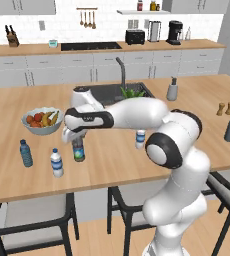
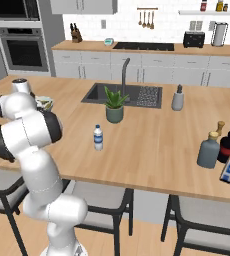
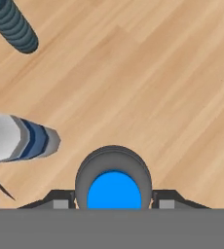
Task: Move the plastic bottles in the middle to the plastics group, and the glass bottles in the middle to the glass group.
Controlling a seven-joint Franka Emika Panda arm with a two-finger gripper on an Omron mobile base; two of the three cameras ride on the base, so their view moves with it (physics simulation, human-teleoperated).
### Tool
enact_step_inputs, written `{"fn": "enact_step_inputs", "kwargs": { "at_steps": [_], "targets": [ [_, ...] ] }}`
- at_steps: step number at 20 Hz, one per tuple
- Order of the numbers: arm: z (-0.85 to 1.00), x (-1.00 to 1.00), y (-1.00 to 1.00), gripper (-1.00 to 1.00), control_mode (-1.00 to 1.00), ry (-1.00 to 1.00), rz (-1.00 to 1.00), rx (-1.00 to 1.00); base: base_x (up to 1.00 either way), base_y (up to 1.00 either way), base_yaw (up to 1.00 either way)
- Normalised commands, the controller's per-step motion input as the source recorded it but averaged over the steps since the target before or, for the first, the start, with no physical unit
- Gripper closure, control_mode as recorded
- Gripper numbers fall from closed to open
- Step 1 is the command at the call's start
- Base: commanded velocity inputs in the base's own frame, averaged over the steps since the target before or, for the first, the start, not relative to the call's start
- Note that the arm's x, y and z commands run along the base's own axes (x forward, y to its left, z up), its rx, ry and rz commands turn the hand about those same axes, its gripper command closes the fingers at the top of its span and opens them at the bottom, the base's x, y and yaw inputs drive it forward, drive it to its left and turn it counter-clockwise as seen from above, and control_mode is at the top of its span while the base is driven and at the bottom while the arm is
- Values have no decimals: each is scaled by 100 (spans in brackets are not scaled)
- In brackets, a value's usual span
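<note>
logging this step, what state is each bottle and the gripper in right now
gripper: closed around the dark bottle, from above
dark bottle: upright, held, near the plastics group
blue bottle: upright on the counter, free
blue-capped white bottle: upright beside the blue one, free
middle blue-capped white bottle: upright, not moved yet
grey-blue glass bottle: upright at the counter's right end, stopper in

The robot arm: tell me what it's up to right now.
The arm has its pincer closed around the dark bottle, standing upright on the counter beside the blue bottle and a blue-capped white bottle. Whether it touches the counter can't be told. Another blue-capped white bottle stands mid-counter, and the big grey-blue bottle stands near the right end.
</note>
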Motion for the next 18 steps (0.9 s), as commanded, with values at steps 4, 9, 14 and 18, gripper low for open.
{"fn": "enact_step_inputs", "kwargs": {
  "at_steps": [4,9,14,18],
  "targets": [
    [-21,8,42,100,-100,0,13,0,0,0,0],
    [-1,43,34,100,-100,0,6,0,0,0,0],
    [0,40,18,100,-100,0,2,-1,0,0,0],
    [0,37,25,100,-100,0,3,-2,0,0,0]
  ]
}}
